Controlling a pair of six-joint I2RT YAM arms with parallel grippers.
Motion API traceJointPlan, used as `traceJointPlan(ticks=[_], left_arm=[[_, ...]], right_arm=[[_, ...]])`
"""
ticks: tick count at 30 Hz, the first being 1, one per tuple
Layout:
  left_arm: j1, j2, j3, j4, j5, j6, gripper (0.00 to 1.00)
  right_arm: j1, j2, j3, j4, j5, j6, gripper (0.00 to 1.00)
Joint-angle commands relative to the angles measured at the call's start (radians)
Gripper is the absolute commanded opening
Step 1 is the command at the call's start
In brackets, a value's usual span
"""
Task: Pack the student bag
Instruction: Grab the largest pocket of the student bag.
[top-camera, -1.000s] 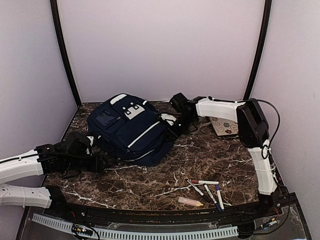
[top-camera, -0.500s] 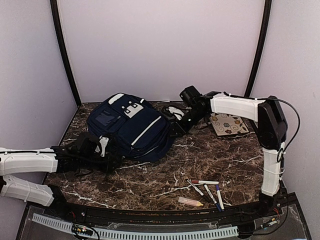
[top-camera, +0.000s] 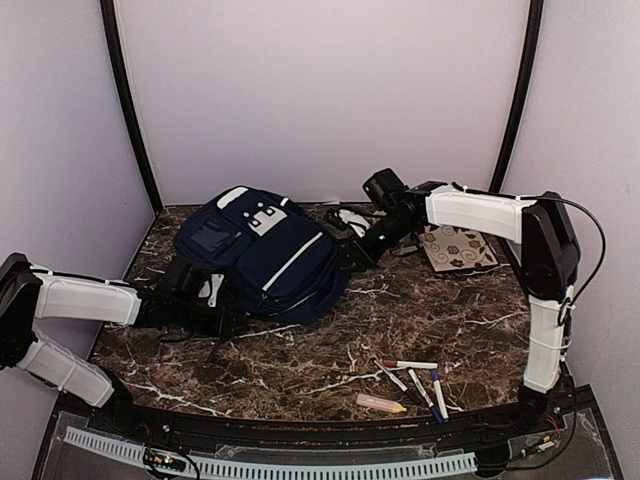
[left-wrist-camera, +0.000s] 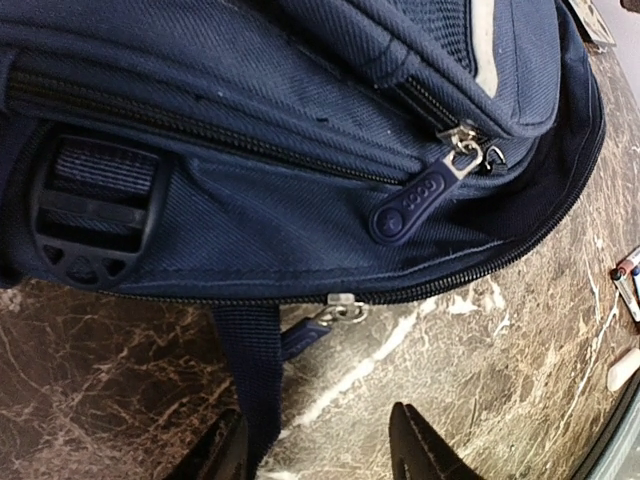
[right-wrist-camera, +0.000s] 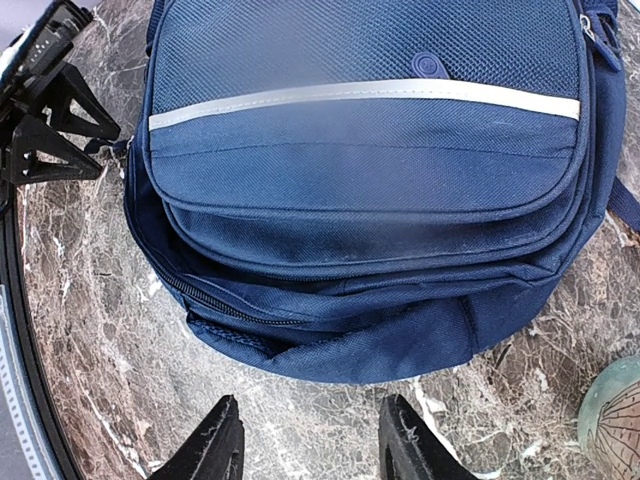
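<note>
On marble table (top-camera: 450, 320), navy striped student bag (top-camera: 260, 255) lies zipped — left tool (left-wrist-camera: 318, 428), right tool (right-wrist-camera: 308, 405) parted.

Overhead from behind, wide; wrist views close; all share student bag (top-camera: 262, 255).

There is one student bag (top-camera: 262, 255), up at 11 o'clock on the surface (top-camera: 330, 350). There are two tools, the left tool (left-wrist-camera: 320, 450) and the right tool (right-wrist-camera: 310, 440). Four pens (top-camera: 410, 365) lie down at 5 o'clock. One pale stick (top-camera: 381, 403) lies just beside them. One patterned book (top-camera: 458, 248) sits at 2 o'clock.
</note>
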Motion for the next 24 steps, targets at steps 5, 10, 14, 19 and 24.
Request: traceJointPlan(ticks=[5,10,14,19,24], left_arm=[[0.021,0.015,0.052,-0.005,0.048,0.006,0.44],[0.022,-0.131,0.067,-0.051,0.011,0.008,0.49],[0.018,-0.076,0.113,-0.085,0.23,0.024,0.5],[-0.01,-0.005,0.097,-0.081,0.261,0.032,0.48],[-0.01,0.033,0.071,-0.086,0.23,0.045,0.5]], right_arm=[[-0.002,0.009,-0.009,0.018,-0.009,-0.012,0.47],[-0.002,0.006,-0.007,0.02,-0.006,-0.012,0.47],[-0.002,0.014,0.002,0.018,-0.011,-0.011,0.47],[-0.001,0.019,-0.001,0.016,-0.021,-0.011,0.46],[-0.002,0.017,-0.008,0.02,-0.02,-0.011,0.45]])
